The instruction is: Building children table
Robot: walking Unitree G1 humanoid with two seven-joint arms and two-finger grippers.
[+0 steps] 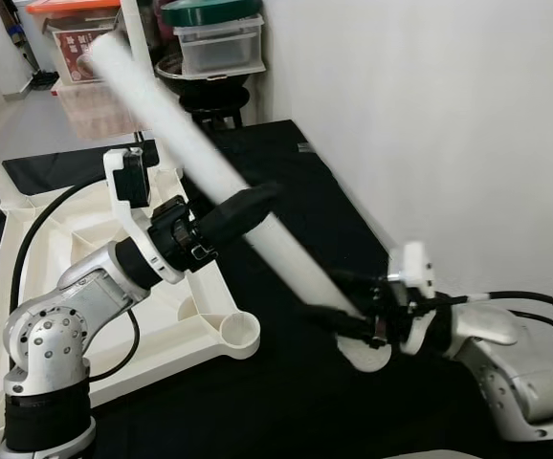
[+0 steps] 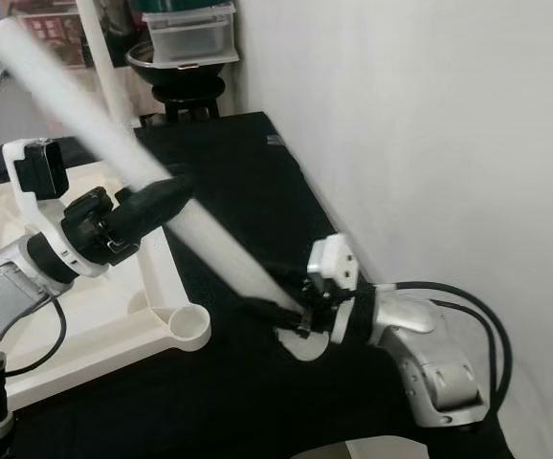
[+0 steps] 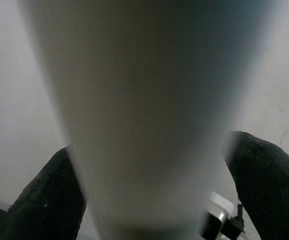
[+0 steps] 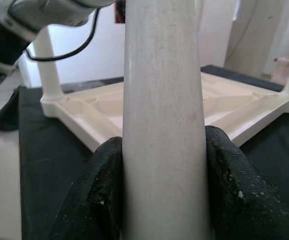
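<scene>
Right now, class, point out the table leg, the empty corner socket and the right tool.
table leg [image 1: 176, 120], left eye view, mid shaft
corner socket [image 1: 239, 331], left eye view, rim
right tool [image 1: 358, 311], left eye view, between fingertips

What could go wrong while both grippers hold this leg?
The long white plastic table leg is tilted, held by the left gripper mid-length and the right gripper near its flanged foot. Uneven arm motion may twist it loose. Its upper end could swing into the stacked plastic storage boxes, or it could miss the upturned white tabletop's corner socket.

Wall [image 1: 430, 115]: plain white, right side.
Floor [image 1: 28, 129]: light grey, upper left.
Mat [image 1: 286, 191]: black, centre.
Boxes [image 1: 214, 43]: plastic, stacked, top.
</scene>
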